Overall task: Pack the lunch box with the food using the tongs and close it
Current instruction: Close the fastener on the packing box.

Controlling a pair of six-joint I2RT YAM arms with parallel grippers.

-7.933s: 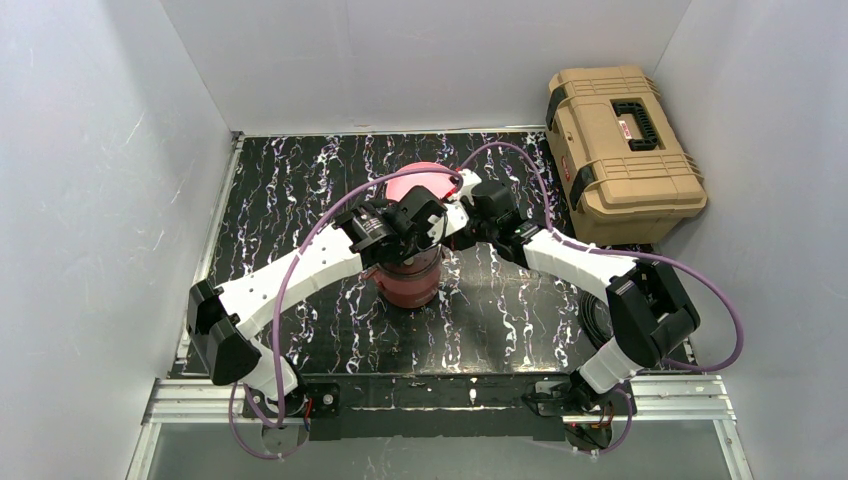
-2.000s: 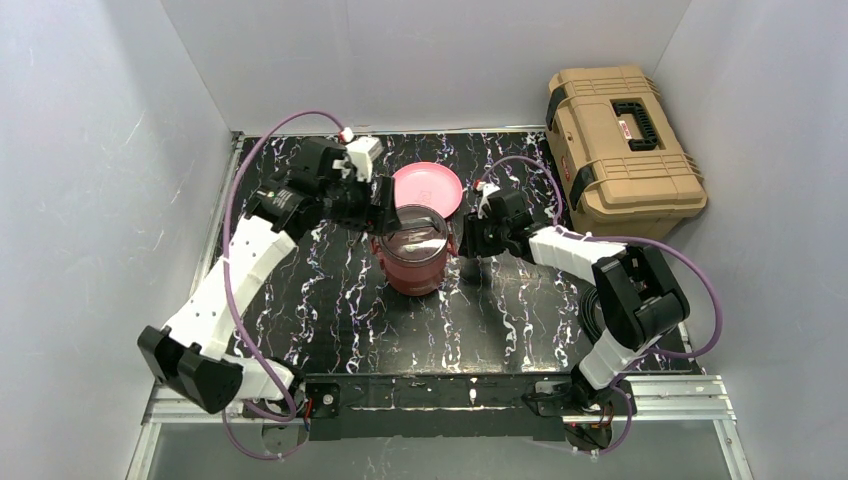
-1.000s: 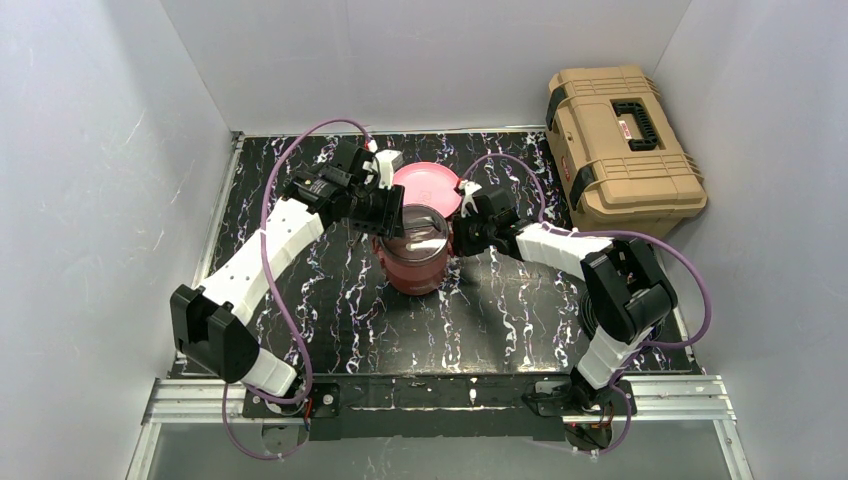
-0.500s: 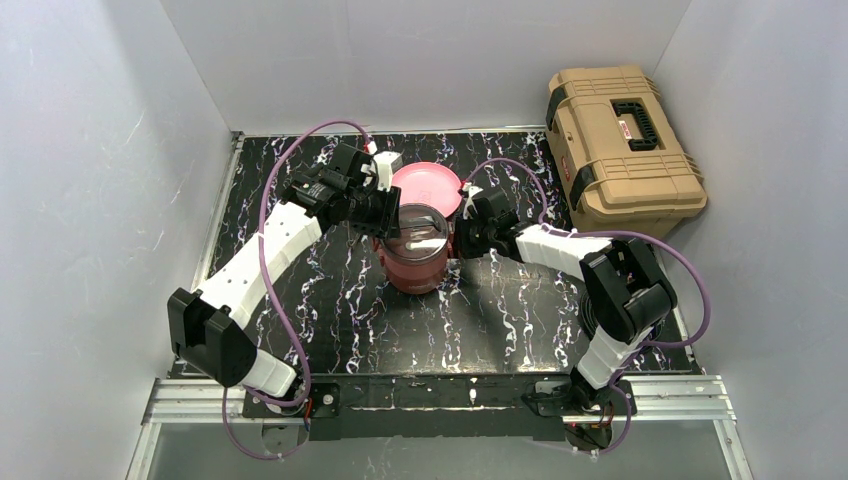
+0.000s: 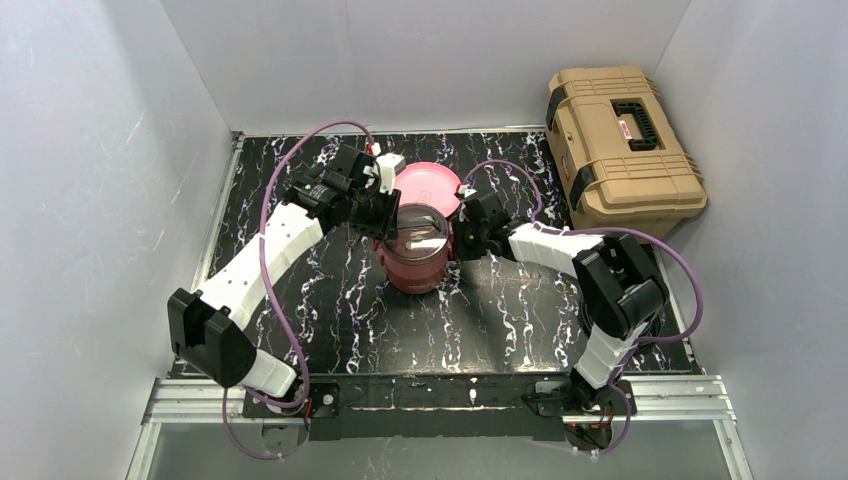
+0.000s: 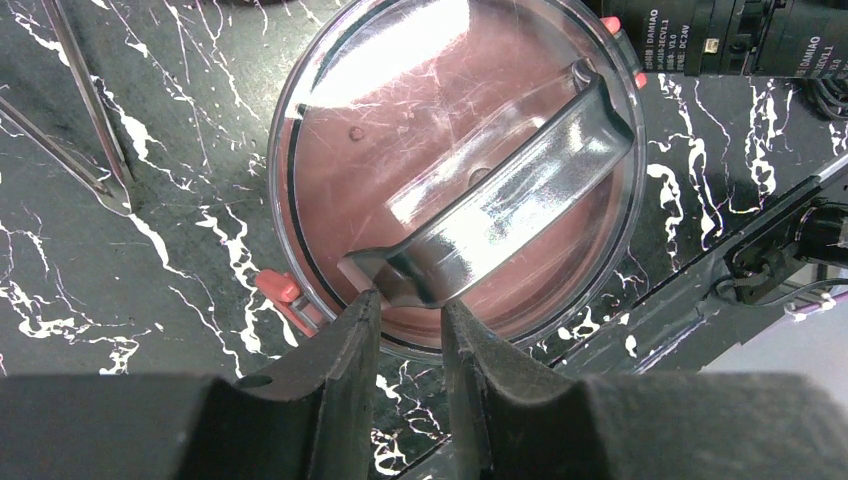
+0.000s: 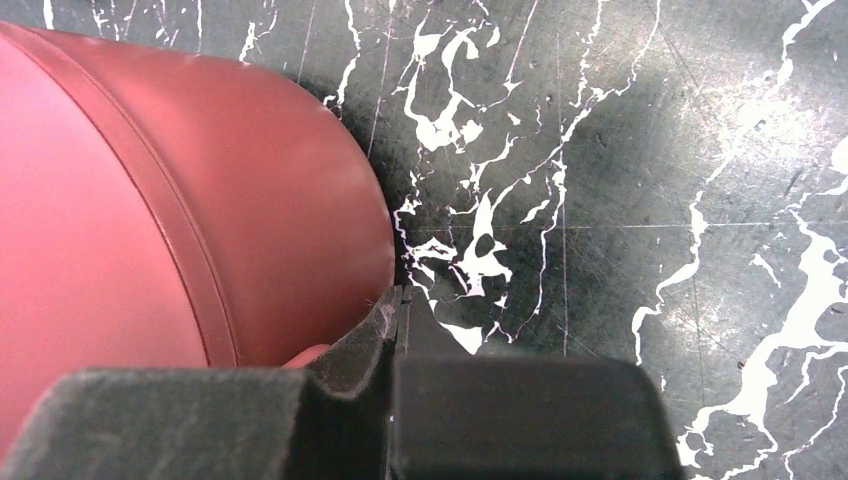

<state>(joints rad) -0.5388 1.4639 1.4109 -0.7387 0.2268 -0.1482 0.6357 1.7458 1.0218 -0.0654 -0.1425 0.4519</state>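
Lunch box (image 5: pixel 411 270): maroon tiered container, standing mid-table (image 5: pixel 500 320) just in front of the pink plate (image 5: pixel 432 180), its clear top lid (image 6: pixel 400 120) lying on top, dark handle (image 6: pixel 500 205) running across it. Step in hand, by my reading: the closing, since no food is showing anywhere and the tongs (image 6: pixel 88 95) are lying on the marble beside the box, well apart from either hand. Left gripper (image 6: pixel 408 305): hanging over the lid's edge, jaws standing a narrow gap apart and flanking the handle's near end (whether they are actually pinching it, I cannot tell). Right gripper (image 7: pixel 397 300): fingers lying fully together, holding nothing, tips sitting against the box's lower wall. A red clip (image 6: pixel 280 290) is sticking outward at the rim, so the next move is probably calling for a firm hold on the handle while the lid is being pressed home and the clips snapped in. Left arm: reaching long from the near left, wrist bending down from the far side. Right arm: coming in low from the right, forearm lying almost level.
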